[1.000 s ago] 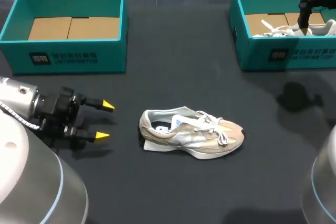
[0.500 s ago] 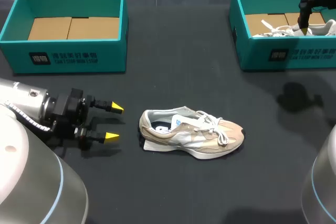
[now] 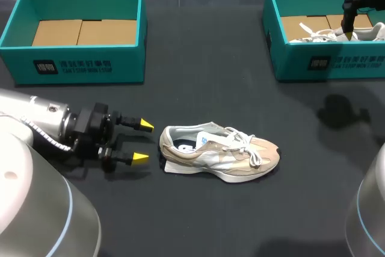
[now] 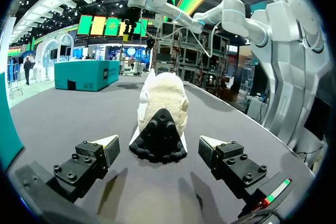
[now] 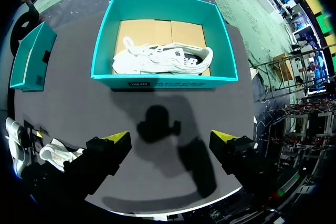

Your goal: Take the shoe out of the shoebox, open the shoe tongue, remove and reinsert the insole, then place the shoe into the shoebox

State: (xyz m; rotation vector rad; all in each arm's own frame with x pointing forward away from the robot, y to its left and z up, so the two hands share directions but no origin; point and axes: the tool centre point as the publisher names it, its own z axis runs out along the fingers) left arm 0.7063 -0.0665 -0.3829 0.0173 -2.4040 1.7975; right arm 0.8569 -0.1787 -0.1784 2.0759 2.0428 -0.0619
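Shoe [image 3: 219,153]: centre of frame, on its sole on the table [image 3: 198,221], toe pointing right.
Left gripper [image 3: 143,141]: lower left, fingers spread wide, empty, tips just short of the heel.
Right gripper [image 5: 170,140]: fingers wide apart, empty, in the air near the right shoebox [image 3: 325,61].
Right shoebox: upper right, white shoe [image 3: 313,33] inside.
Left shoebox [image 3: 78,64]: upper left.

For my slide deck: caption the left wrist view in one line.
Open left gripper faces the heel of a beige lace-up sneaker on the dark table.
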